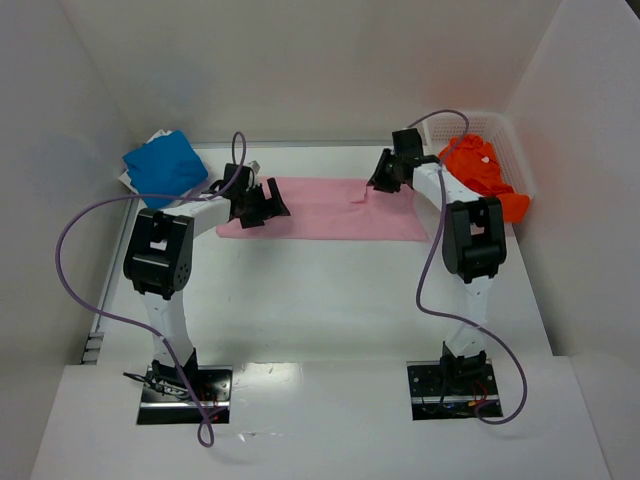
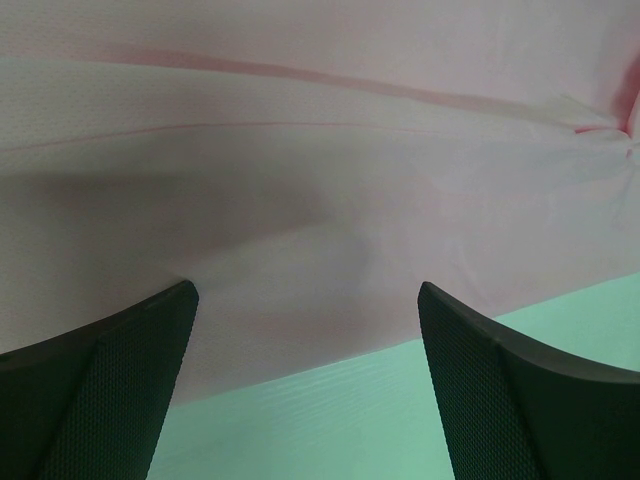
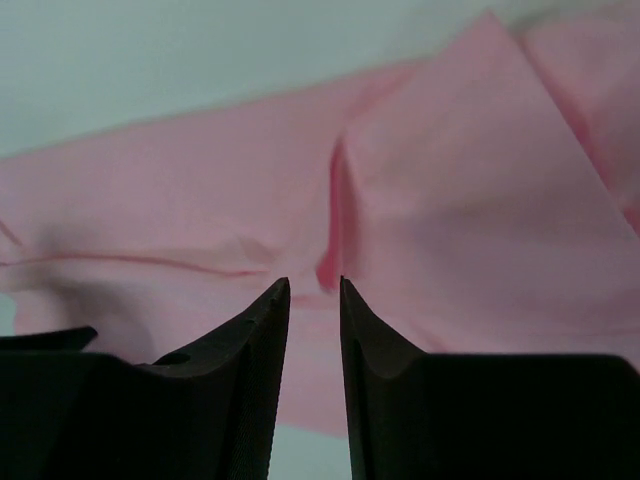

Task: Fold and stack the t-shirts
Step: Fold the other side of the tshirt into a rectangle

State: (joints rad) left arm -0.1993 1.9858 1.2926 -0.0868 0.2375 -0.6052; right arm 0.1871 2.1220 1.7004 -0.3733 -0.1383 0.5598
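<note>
Looking down, top view, pink: I see the light pink t-shirt spread flat across the far middle of the table.
Top view, blue: the bright blue t-shirt sits bundled at the far left corner, apart from the pink one.
Top view, orange: the vivid orange t-shirt lies heaped in the white mesh basket at the far right.
Top view, arms: the left gripper hangs over the pink shirt's left end. The right gripper is at its far right part, with a small flap of cloth raised just beside it.
Left wrist, pincer: the fingers stand wide apart. Pink cloth fills the view beyond them, and its edge crosses bare table at the bottom right. I cannot tell whether the tips touch the cloth.
Right wrist, pincer: the fingers are nearly together, leaving a thin slit. A raised ridge of pink cloth runs straight into that slit, and I read it as not yet clamped on the fold.
</note>
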